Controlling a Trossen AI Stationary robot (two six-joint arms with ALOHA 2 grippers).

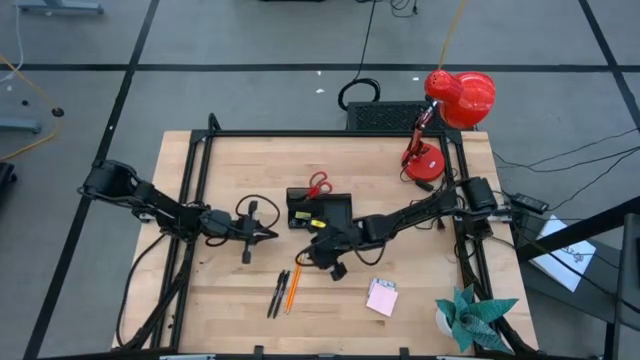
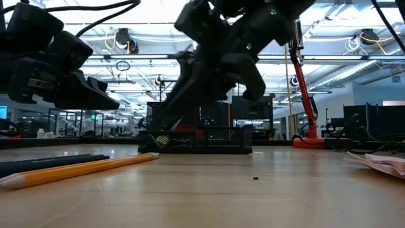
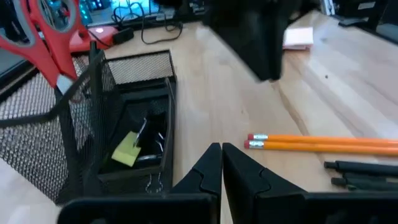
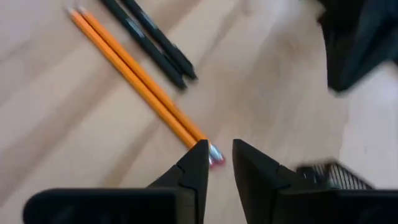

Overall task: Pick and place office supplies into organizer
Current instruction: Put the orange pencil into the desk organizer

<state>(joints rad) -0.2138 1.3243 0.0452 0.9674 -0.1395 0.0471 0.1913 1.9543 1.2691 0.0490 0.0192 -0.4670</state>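
— So, from above, where are your claws?

— My right claw (image 1: 318, 252) sits just below the organizer (image 1: 320, 211) at the middle of the frame, empty. My left claw (image 1: 268, 234) waits to its left, clenched on nothing. Red scissors (image 1: 317, 185) stand at the organizer's upper edge. Pencils (image 1: 292, 291) and pens (image 1: 277, 294) lie together lower centre on the surface (image 1: 230, 170); the pink pad (image 1: 382, 297) is lower right.

— And level with the surface?

— The organizer (image 2: 195, 140) stands mid-frame, with a pencil (image 2: 82, 169) and a pen (image 2: 44, 164) at lower left and the pad (image 2: 387, 164) at the right edge.

— Left wrist?

— My left claw (image 3: 221, 149) has its fingers pressed together. The organizer (image 3: 106, 137) fills the left side, a yellow piece (image 3: 126, 149) inside it, scissors (image 3: 53, 37) at upper left, pencils (image 3: 323, 144) at right.

— Right wrist?

— My right claw (image 4: 220, 148) is released, a narrow gap between the tips, right over the pencils' (image 4: 140, 81) eraser ends; pens (image 4: 152, 40) lie beside them.
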